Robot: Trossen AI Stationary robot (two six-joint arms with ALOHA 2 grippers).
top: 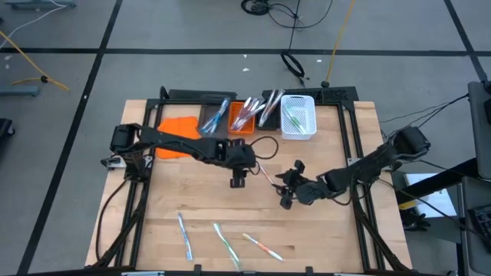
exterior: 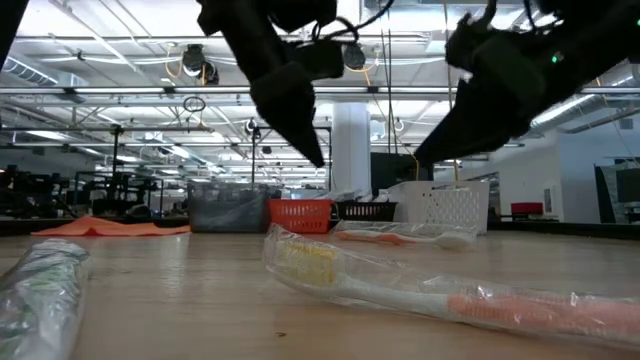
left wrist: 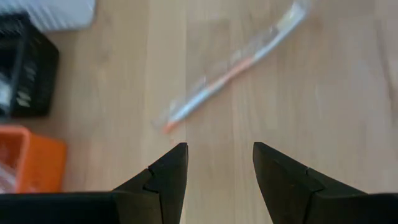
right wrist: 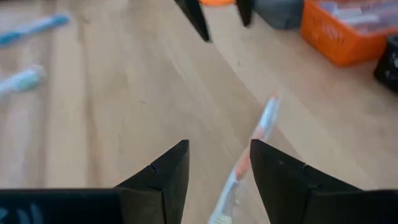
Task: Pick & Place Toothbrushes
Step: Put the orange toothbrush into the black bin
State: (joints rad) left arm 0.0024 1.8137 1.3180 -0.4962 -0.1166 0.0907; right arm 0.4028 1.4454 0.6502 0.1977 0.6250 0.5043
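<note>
Left gripper (top: pixel 238 181) and right gripper (top: pixel 289 188) hang above the table (top: pixel 322 230), both with fingers apart and nothing between them. One wrapped toothbrush (top: pixel 268 175) lies flat in the gap separating the two grippers. Beyond the left gripper a row of bins (top: pixel 253 115) blocks the far edge. Three toothbrushes (top: pixel 222 239) lie near the front edge, well apart from either gripper.

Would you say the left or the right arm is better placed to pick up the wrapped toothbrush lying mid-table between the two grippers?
Probably the right. The right gripper is open directly over the orange-accented toothbrush, which runs between its fingers. The left gripper, also open, sees it farther ahead.
</note>
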